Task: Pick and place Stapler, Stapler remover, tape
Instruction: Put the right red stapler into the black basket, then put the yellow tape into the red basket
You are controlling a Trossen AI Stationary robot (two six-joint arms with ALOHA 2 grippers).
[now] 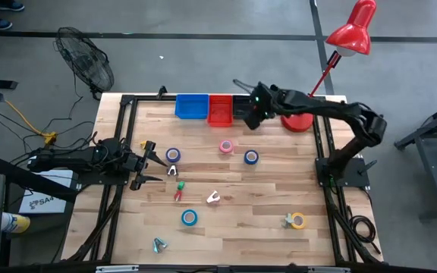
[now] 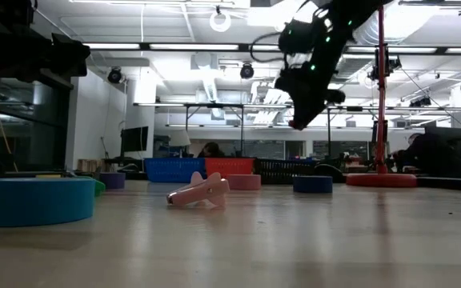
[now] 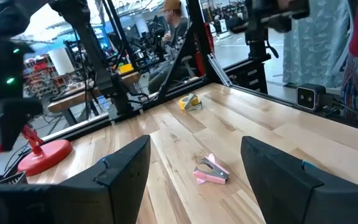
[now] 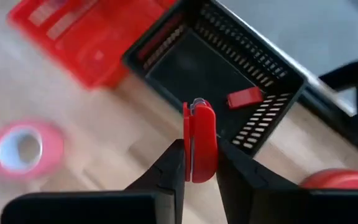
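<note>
My right gripper [image 1: 250, 115] hangs high above the black basket [image 4: 229, 74] at the table's far edge, shut on a small red stapler [image 4: 199, 140] seen end on. Another small red piece [image 4: 244, 98] lies on the basket's floor. Tape rolls lie flat on the wood: pink [image 1: 226, 146], blue [image 1: 251, 157], blue [image 1: 173, 155], blue [image 1: 190, 218] and yellow [image 1: 298, 221]. Small stapler removers lie among them, one pink [image 3: 211, 171]. My left gripper [image 1: 152, 163] waits open, raised by the left edge. My right gripper pinches the red stapler [image 4: 197, 158] between its two fingers, which come from above and point down. The stapler's narrow red end [image 4: 199, 118] sticks out past the fingertips. It is lifted clear, over the black basket.
A blue bin [image 1: 192, 106] and a red bin [image 1: 220, 111] stand beside the black basket along the far edge. The red lamp's base [image 1: 297, 121] sits just right of the baskets, its stem rising beside my right arm. Bare wood lies between the scattered pieces.
</note>
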